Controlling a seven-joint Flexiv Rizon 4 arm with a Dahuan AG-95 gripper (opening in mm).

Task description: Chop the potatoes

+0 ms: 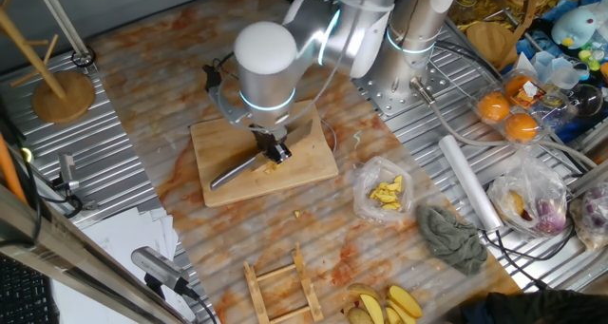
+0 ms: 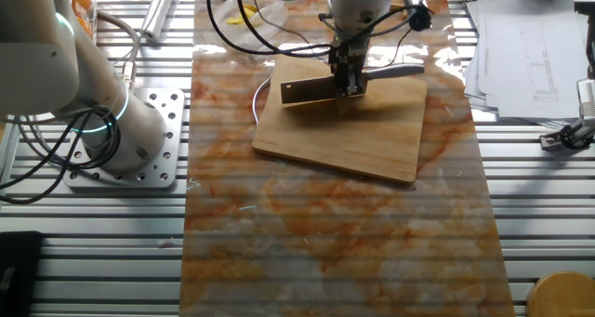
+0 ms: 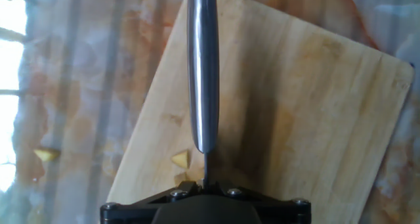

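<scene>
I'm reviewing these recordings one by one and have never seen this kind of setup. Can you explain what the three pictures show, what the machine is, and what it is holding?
The machine is a single robot arm with a two-finger gripper. Two pictures come from fixed cameras looking at the table from different sides; the third comes from a camera on the hand, looking along the fingers.

The gripper is shut on a metal knife, held low over a wooden cutting board that lies on the orange-streaked table cover. In the hand view the knife's handle runs up the middle, and a small yellow potato chunk lies on the board beside it. Another chunk lies off the board.

Nearby are a clear bag of yellow pieces, a grey cloth and a small wooden rack.
</scene>
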